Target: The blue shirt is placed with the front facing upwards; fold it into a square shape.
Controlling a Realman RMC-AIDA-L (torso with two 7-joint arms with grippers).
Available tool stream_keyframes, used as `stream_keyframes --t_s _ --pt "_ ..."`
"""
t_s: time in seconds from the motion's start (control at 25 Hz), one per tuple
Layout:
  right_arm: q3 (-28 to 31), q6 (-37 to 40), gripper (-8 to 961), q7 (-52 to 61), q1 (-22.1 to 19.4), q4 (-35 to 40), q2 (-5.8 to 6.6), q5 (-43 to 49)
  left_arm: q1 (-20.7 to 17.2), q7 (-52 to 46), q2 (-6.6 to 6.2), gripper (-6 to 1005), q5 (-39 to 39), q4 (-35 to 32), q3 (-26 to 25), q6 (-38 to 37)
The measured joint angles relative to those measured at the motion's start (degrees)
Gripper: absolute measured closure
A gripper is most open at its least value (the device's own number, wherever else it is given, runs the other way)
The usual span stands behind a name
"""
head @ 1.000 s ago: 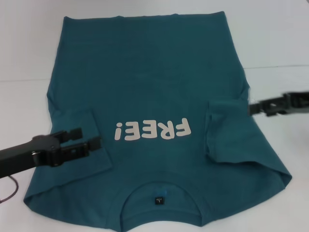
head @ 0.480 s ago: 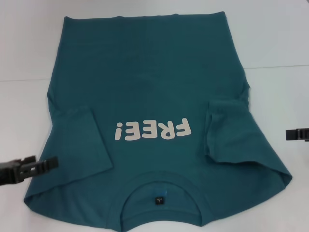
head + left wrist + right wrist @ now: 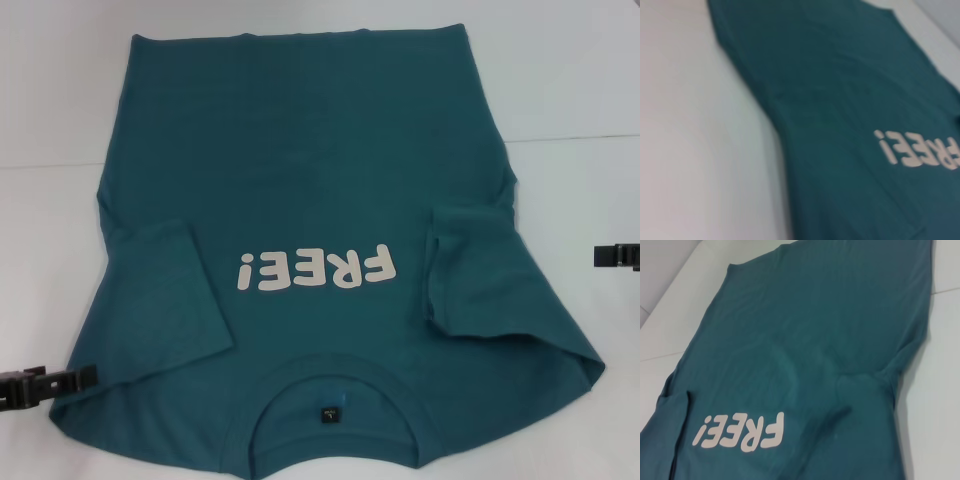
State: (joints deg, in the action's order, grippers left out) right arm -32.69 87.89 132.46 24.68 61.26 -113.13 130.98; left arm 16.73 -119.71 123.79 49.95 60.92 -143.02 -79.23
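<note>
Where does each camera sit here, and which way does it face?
Head view: above, looking down on the blue shirt; left gripper and right gripper at the frame edges.
Left wrist view: off the shirt's left side, facing across it; no robot parts.
Right wrist view: from the right side; no robot parts.
Shared: FREE! lettering.

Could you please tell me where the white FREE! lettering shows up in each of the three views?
Head view: the lettering sits on the middle of the shirt, just above the collar, reading upside down.
Left wrist view: at the right edge, partly cut off.
Right wrist view: lower left.
Shared landmark: the folded-in sleeve beside the exclamation mark, seen in the head and right wrist views.
</note>
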Motion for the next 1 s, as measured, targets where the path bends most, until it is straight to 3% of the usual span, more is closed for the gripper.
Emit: stream_keyframes --t_s 0.2,0.36,0.6,1.0 --pt "-0.08 -1.01 68 -0.31 1.20 -2.21 1.07 0.06 0.25 -1.03 -0.39 81 -1.22 -2.56 -0.26 3.02" --pt "-0.10 -1.40 68 -0.51 1.69 -2.47 1.17 0.13 0.58 -1.65 -1.19 82 -1.25 -4.51 -0.28 3.24" --pt "-0.07 -2.05 67 -0.50 2.54 -2.55 1.16 1.74 2.40 -2.76 -3.75 82 -0.96 -10.22 -0.29 2.00" --pt "0.17 -2.06 68 -0.42 2.85 -3.54 1.16 2.12 2.98 -2.47 -3.34 164 -1.19 -10.22 0.13 -2.50"
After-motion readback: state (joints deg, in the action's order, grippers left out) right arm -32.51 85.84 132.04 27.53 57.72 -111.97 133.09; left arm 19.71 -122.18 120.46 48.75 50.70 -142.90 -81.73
